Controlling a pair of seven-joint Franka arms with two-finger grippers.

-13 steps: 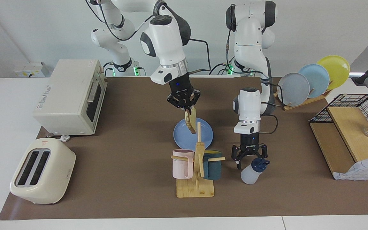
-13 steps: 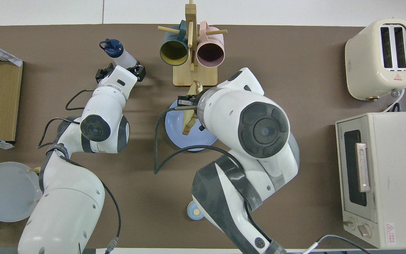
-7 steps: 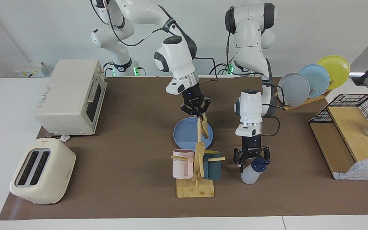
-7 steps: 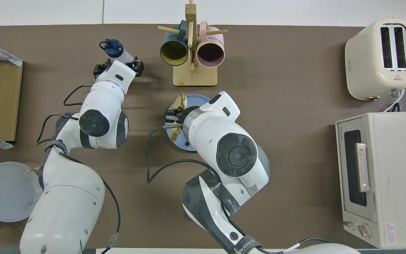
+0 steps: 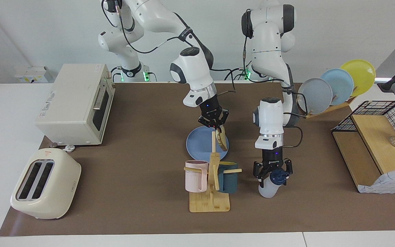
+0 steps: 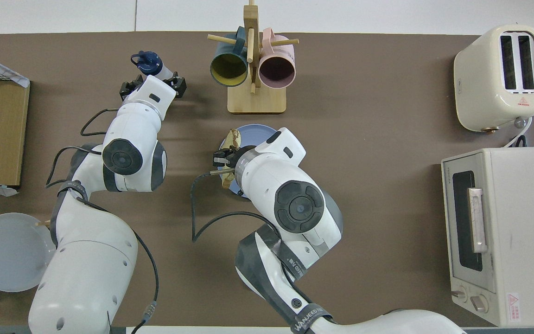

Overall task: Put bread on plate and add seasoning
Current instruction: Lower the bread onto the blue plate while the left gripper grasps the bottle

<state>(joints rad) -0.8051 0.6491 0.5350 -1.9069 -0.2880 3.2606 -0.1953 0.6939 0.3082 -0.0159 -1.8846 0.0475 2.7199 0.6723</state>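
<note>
Change: the bread (image 5: 222,140) has been carried lower and toward the left arm's side of the plate (image 5: 199,145); the left claw (image 5: 273,174) has edged further around the bottle (image 5: 270,185).
Right claw (image 5: 214,125): clenched on the upper edge of the bread, over the plate's rim.
Bread: held on edge, hanging just above the plate, contact not yet certain.
Left claw: spread wide, fingers on either side of the bottle's dark cap, not yet closed on it.
Bottle: standing on the table, beside the mug stand (image 5: 212,178), toward the left arm's end.
Plate: lying flat on the table, just nearer to the robots than the mug stand.
Meaning: the bread is judged almost placed; the seasoning step is being prepared at the same time.
Surface: a brown mat (image 5: 142,144) is laid over the white table.
Room: a toaster (image 5: 45,183) and an oven (image 5: 75,104) are placed toward the right arm's end from the mug stand; a plate rack (image 5: 334,87) and a wire basket (image 5: 375,140) toward the left arm's end.
</note>
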